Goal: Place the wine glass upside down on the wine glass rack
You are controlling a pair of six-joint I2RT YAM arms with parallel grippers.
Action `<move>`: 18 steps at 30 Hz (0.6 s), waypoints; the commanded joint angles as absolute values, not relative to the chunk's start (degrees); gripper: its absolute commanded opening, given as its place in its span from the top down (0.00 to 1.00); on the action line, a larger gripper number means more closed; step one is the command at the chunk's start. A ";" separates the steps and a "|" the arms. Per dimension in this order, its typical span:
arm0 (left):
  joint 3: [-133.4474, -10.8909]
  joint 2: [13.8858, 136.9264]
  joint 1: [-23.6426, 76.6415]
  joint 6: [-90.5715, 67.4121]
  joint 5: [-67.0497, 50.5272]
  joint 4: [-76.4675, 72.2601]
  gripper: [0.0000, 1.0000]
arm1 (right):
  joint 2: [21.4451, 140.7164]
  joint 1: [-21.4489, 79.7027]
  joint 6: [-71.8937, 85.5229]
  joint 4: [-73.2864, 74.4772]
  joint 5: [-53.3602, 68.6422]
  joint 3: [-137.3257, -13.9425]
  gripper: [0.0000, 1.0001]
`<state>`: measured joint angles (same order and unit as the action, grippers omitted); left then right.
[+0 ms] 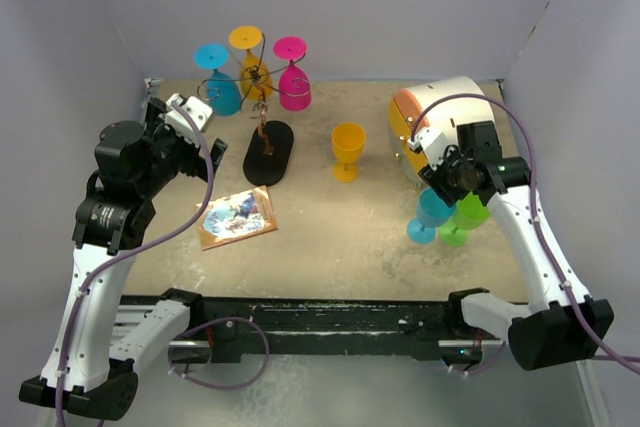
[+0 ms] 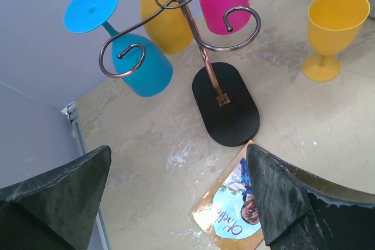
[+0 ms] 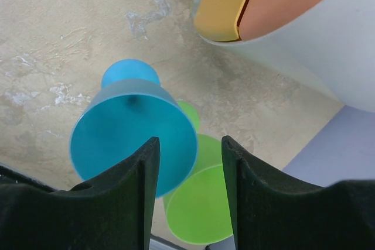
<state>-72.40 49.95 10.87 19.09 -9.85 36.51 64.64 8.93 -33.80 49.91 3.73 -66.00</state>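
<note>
At 11 o'clock: rack [image 1: 268, 155], 3 glasses [image 1: 294, 89] hung inverted. At 4 o'clock: upright blue glass [image 1: 432, 209], right gripper [image 3: 189, 144] half apart astride its rim. Left gripper [image 2: 179, 150] gaping.

An illustrated card [image 1: 238, 217] lay flat on the mottled beige table [image 1: 340, 239], well apart from a rounded white, orange and yellow container [image 1: 460, 89].

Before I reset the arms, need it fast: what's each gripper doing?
Left gripper: open, empty.
Right gripper: open over the blue glass, gripping nothing.
</note>
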 commanded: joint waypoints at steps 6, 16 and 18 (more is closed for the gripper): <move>-72.37 49.44 10.20 19.60 -10.85 34.17 0.01 | 68.23 8.05 -36.67 47.97 4.50 -65.73 0.51; -72.42 49.62 9.93 19.52 -10.81 34.14 0.01 | 69.06 7.13 -39.34 50.69 11.38 -65.40 0.68; -72.50 49.65 9.93 19.37 -10.81 34.13 0.01 | 69.37 7.03 -39.77 51.56 13.52 -65.99 0.73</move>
<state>-72.36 49.95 10.46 19.11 -10.02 36.51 69.38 7.44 -38.02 49.52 8.03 -65.10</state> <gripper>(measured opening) 0.993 0.311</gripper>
